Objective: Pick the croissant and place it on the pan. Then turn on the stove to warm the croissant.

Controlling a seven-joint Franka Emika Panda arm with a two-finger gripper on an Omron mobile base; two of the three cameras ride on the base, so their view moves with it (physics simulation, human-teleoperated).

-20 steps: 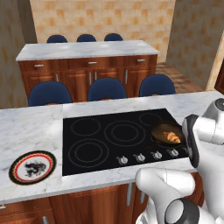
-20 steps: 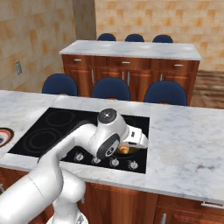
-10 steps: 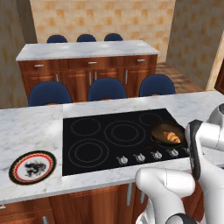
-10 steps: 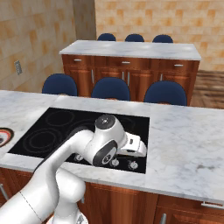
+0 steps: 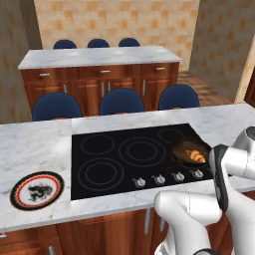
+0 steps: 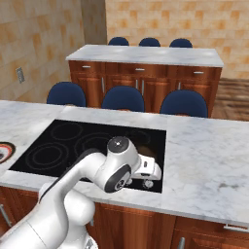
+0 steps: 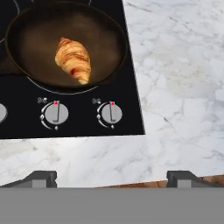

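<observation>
The golden-brown croissant [image 7: 72, 59] lies inside the dark round pan [image 7: 30, 48], which sits on the right front burner of the black stove [image 7: 81, 127]. From the left base view the croissant [image 5: 195, 156] shows in the pan [image 5: 180, 149] at the stove's [image 5: 124, 149] right side. My gripper [image 7: 112, 179] is open and holds nothing. It hangs over the counter's front edge, just in front of two silver knobs [image 7: 56, 113] [image 7: 111, 113]. Both knob marks point to the red dots at the top. My arm covers the pan in the right base view.
White marble counter [image 7: 183, 65] runs to the right of the stove. A round white plate with a red-and-black rim [image 5: 37, 190] lies at the counter's left front. More knobs [image 5: 140, 182] line the stove's front edge. Blue chairs [image 5: 121, 101] stand behind.
My hand has drawn back from over the pan toward the front edge of the counter, its jaws still open. The croissant stays in the pan.
</observation>
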